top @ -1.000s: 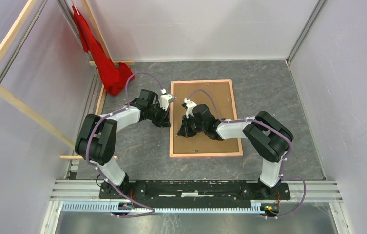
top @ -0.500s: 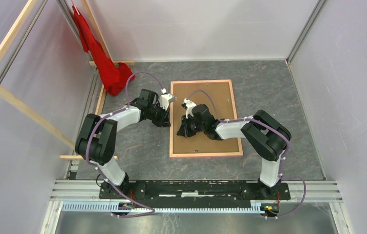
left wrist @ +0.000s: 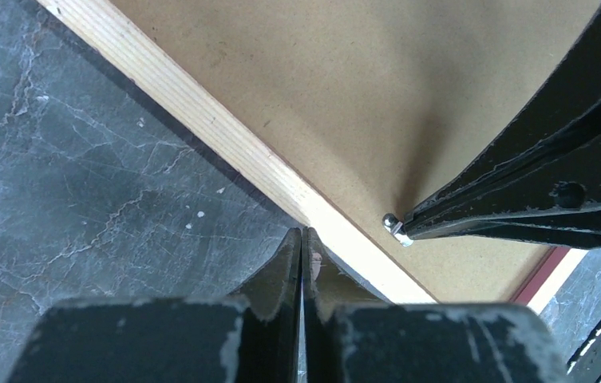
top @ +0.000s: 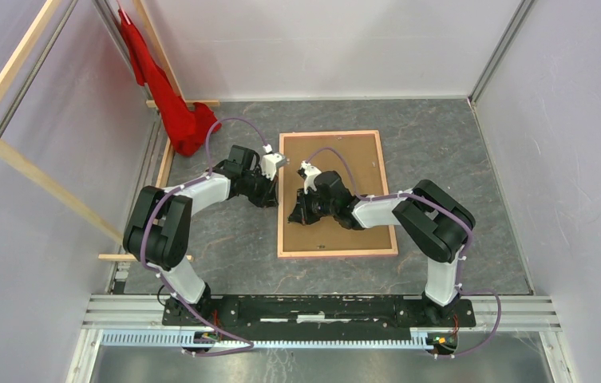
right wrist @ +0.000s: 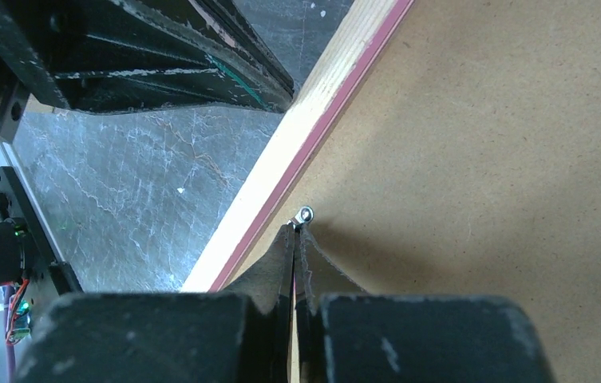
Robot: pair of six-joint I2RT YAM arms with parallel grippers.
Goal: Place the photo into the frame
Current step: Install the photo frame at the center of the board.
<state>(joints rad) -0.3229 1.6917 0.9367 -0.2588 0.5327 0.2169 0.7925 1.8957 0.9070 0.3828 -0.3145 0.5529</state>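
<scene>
Grey marbled worktop (top: 456,159) carries the thin-railed rectangular frame (top: 337,254), pale wood back upward, filled by a brown cardboard backing board (top: 353,159). The left pincer (left wrist: 302,233), pressed together and empty, has its tips on the frame's left rail. The right pincer (right wrist: 294,229), likewise closed, has a small silver tab (right wrist: 305,214) at its tips, just inside that rail.

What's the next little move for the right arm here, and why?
Probably nudge the small metal tab sideways with the shut tips of the right gripper. They sit at that tab on the backing board, inside the frame, while the shut left gripper rests on its rail, seemingly steadying it.
</scene>
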